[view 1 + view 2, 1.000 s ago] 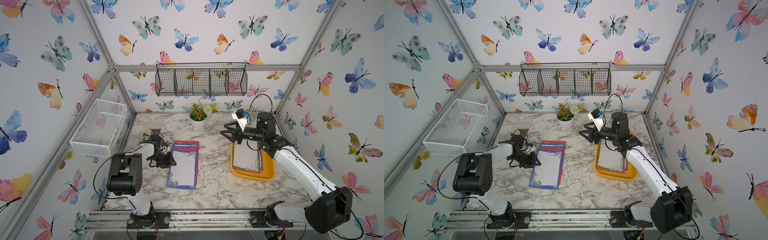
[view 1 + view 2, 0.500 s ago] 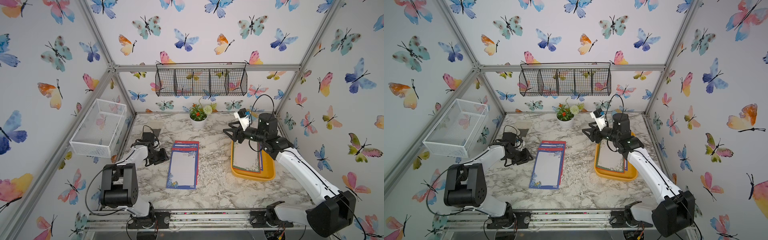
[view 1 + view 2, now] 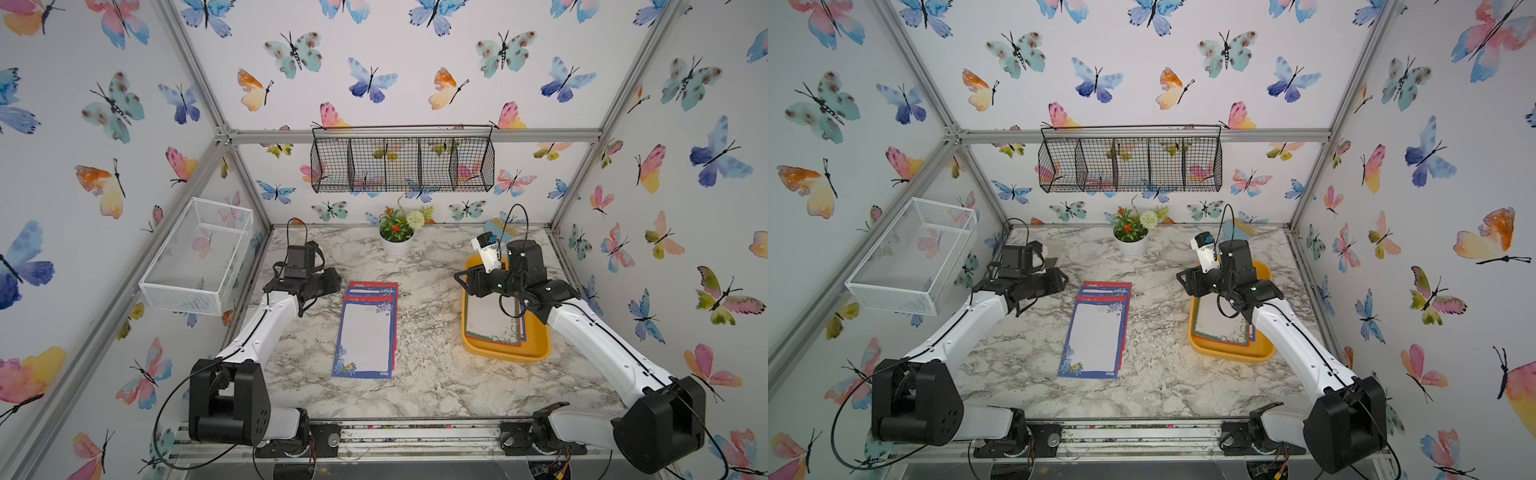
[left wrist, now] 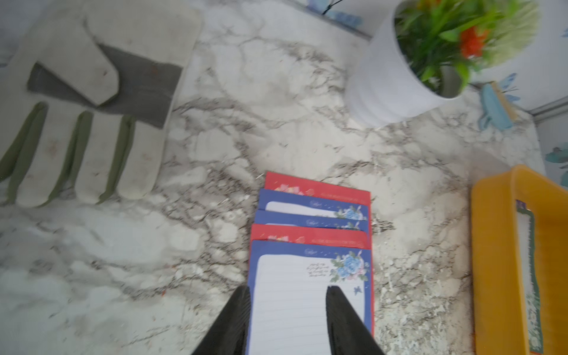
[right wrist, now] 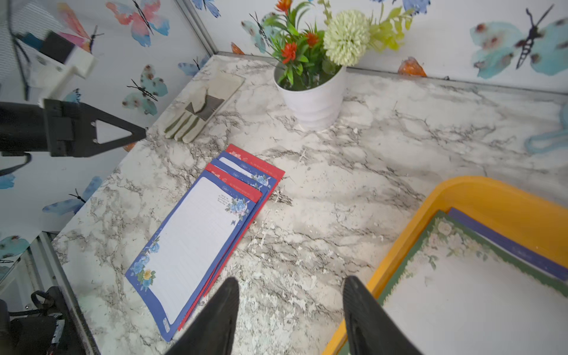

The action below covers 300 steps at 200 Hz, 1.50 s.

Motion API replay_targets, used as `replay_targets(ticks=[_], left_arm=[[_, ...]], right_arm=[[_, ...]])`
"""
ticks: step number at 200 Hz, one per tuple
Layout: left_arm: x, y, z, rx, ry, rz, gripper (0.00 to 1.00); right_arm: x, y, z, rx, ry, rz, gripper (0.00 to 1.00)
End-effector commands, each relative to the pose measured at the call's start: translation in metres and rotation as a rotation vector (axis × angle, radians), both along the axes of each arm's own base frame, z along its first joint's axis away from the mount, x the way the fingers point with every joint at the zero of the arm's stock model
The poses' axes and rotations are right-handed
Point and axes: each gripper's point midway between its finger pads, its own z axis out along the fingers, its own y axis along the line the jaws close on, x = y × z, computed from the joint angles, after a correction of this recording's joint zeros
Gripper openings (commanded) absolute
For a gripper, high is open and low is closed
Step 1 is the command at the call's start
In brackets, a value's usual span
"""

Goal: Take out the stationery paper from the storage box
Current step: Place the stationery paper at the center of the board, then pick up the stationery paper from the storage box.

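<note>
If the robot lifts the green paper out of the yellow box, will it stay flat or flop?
Probably flops: the green paper looks very thin, lying flat on a blue sheet. It likely weighs almost nothing. It may be hard to pinch, since it lies flush inside the box walls.

The left arm (image 3: 266,328) slants forward from its near-edge base, with the wrist bent toward the middle. The left gripper (image 4: 287,290) has its jaws apart with nothing between them. The right arm (image 3: 602,345) slants forward the same way. The right gripper (image 5: 290,281) faces the middle, jaws wide and empty. The 2 grippers are well apart.
</note>
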Motion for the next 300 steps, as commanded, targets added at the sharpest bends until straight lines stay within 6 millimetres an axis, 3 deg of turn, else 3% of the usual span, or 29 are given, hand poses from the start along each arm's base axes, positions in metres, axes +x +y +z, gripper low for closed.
replay_targets(ticks=[1,60,107,135,190,247,290,293,300], left_arm=[[0.017,-0.036,0.049,0.012,-0.161,-0.041,0.44],[0.004,-0.154,0.101,0.008,-0.338,-0.287,0.45],[-0.019,-0.236,0.115,-0.007,-0.401,-0.484,0.46],[-0.029,-0.275,0.099,-0.027,-0.368,-0.580,0.46],[-0.046,-0.332,0.051,-0.090,-0.243,-0.742,0.47],[-0.064,-0.352,-0.012,-0.140,-0.059,-0.827,0.48],[-0.073,-0.356,-0.034,-0.175,0.037,-0.844,0.49],[-0.072,-0.356,-0.047,-0.164,0.063,-0.838,0.48],[-0.073,-0.356,-0.053,-0.165,0.083,-0.831,0.49]], right_arm=[[-0.005,-0.017,-0.002,-0.044,0.027,-0.092,0.58],[-0.003,-0.049,-0.013,-0.165,0.067,-0.249,0.56],[-0.002,-0.076,-0.035,-0.277,0.103,-0.360,0.53],[0.002,-0.094,-0.043,-0.308,0.111,-0.416,0.51],[0.009,-0.128,-0.066,-0.279,0.168,-0.489,0.48],[0.014,-0.163,-0.103,-0.248,0.224,-0.580,0.48],[0.015,-0.179,-0.129,-0.208,0.255,-0.646,0.48],[0.015,-0.180,-0.130,-0.205,0.258,-0.649,0.47],[0.015,-0.181,-0.134,-0.204,0.263,-0.656,0.47]])
